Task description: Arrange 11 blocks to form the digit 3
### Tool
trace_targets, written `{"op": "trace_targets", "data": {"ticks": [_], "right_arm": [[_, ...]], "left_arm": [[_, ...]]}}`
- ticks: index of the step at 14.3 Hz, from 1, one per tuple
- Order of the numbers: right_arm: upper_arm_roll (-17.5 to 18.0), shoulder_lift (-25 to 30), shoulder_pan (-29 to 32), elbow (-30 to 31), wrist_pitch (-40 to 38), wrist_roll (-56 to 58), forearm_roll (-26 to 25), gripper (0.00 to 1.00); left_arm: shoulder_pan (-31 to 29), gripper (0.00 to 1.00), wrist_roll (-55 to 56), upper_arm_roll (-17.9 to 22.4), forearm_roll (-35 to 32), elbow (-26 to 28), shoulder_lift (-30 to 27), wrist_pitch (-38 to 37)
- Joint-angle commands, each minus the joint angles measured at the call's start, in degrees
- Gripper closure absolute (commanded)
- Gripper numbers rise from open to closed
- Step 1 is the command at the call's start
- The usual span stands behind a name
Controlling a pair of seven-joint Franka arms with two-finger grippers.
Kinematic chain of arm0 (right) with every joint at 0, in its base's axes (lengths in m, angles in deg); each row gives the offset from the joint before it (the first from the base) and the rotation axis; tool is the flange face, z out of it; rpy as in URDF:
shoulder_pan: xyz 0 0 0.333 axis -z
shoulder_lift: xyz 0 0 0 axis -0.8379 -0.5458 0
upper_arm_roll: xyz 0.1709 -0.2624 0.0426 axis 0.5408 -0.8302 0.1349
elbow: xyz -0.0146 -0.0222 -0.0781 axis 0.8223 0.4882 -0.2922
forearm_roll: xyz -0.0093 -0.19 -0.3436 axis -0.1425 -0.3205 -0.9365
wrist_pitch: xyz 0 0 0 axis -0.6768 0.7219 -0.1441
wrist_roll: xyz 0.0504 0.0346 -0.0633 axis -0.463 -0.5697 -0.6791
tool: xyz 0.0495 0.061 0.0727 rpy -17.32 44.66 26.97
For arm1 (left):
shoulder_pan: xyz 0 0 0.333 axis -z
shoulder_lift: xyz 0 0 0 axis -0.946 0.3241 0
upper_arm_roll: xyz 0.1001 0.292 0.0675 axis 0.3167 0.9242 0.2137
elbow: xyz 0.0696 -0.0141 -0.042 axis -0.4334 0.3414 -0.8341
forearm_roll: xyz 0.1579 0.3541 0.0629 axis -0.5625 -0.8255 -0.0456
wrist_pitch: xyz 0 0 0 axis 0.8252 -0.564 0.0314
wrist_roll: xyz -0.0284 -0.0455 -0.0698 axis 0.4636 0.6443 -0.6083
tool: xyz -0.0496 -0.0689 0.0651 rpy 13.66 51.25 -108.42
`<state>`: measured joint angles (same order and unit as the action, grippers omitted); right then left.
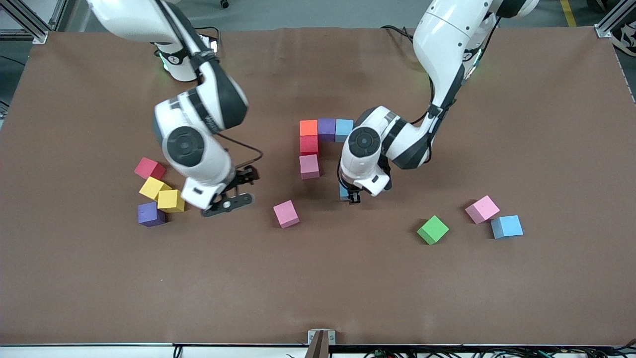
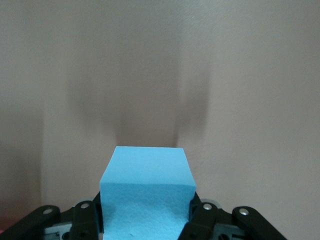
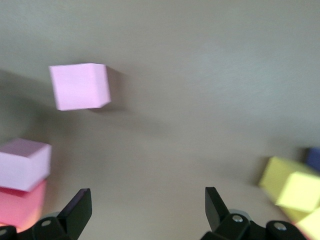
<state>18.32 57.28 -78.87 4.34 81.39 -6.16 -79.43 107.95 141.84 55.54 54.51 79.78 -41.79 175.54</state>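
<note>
Brown mat: table (image 1: pixel 318 288) w/ wide bare band along the lower part of the front view; bare patch also in upper right of that frame.
Built part: orange block (image 1: pixel 308 128), purple block (image 1: pixel 326 128), blue block (image 1: pixel 344 130) in a touching row at frame centre; red block (image 1: pixel 308 145) and pink block (image 1: pixel 309 166) run down from the orange one, edges touching.
Room by column: open mat just toward the left arm's end of the pink block, next to the left gripper.
Left gripper (image 1: pixel 352 196): pinching a blue cube (image 2: pixel 147 192), low over the mat just beside the column; fingers (image 2: pixel 202 220) pressed on its sides in the left wrist view.
Left arm pose: elbow bent, wrist pointing down, reaching in from upper right of frame.
Right gripper (image 1: pixel 233 191): jaws spread wide, nothing between them, over bare mat at centre-left of frame; tilted.
Loose, mid frame: pink cube (image 1: pixel 286 214), apart from everything.
Loose, lower right: green cube (image 1: pixel 433 229), pink one (image 1: pixel 482 209) and blue one (image 1: pixel 507 226) nearly touching.
Cluster, left of frame: red cube (image 1: pixel 149 168), two yellow cubes (image 1: pixel 154 188) (image 1: pixel 170 201), purple cube (image 1: pixel 150 214), close together beside the right gripper.
</note>
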Motion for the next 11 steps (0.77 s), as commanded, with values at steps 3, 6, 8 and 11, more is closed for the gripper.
{"op": "trace_targets", "data": {"ticks": [3,6,8,11], "right_arm": [[1.1,5.3,8.5,9.2,3.8,24.9,0.3,0.00],[1.1,7.0,12.0,15.3,9.5,41.8,0.3,0.00],[1.2,7.4,15.0,18.9,14.2,52.8,0.3,0.00],[1.1,7.5,16.3,23.9,20.2,67.7,0.4,0.00]], "left_arm": [[2.9,0.80,3.5,0.4,-1.1,7.5,-3.9,5.3],[4.8,0.80,5.6,0.7,-1.5,7.9,-3.0,8.0],[4.9,0.80,8.4,0.7,-3.6,7.9,-2.7,9.0],[5.1,0.80,11.5,0.5,-5.1,7.9,-2.4,9.2]]}}
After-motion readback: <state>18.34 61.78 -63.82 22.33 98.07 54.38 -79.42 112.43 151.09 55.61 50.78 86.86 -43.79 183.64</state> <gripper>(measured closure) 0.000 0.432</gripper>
